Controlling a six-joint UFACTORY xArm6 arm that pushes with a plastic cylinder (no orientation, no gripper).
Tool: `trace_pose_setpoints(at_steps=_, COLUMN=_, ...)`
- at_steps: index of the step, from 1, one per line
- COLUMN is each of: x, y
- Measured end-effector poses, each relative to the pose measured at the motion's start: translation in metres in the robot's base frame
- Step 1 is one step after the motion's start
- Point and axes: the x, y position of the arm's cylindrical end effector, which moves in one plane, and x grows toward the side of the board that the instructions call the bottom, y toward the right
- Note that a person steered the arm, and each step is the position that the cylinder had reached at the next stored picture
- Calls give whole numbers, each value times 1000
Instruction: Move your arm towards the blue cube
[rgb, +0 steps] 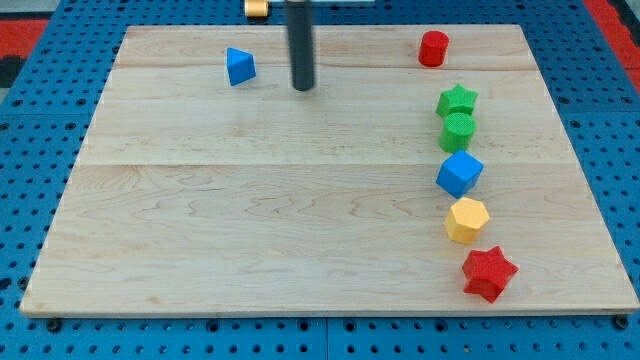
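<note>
Blue cube: right of centre, between green cylinder and yellow hexagon; likely light, rigid, slides easily; push a flat face; my tip, upper centre, touches nothing, well apart.

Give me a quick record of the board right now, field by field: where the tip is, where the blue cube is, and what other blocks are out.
tip: my tip near the view's top, left of centre
target: blue cube, right side, well apart from my tip
nearest block to tip: blue triangular block, to its left, not touching
right-side column, top to bottom: green star, green cylinder, blue cube, yellow hexagonal block, red star
top right: red cylinder
surface: wooden board
</note>
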Motion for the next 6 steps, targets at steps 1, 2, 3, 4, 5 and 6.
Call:
trace_pose_setpoints(at_steps=1, x=-2, y=19)
trace_pose_setpoints(at_steps=2, x=-33, y=35)
trace_pose_setpoints(at_steps=3, x=-45, y=93)
trace_pose_setpoints(at_steps=4, x=-26, y=173)
trace_pose_setpoints(at_steps=5, x=14, y=231)
trace_pose_setpoints(at_steps=6, x=72, y=262)
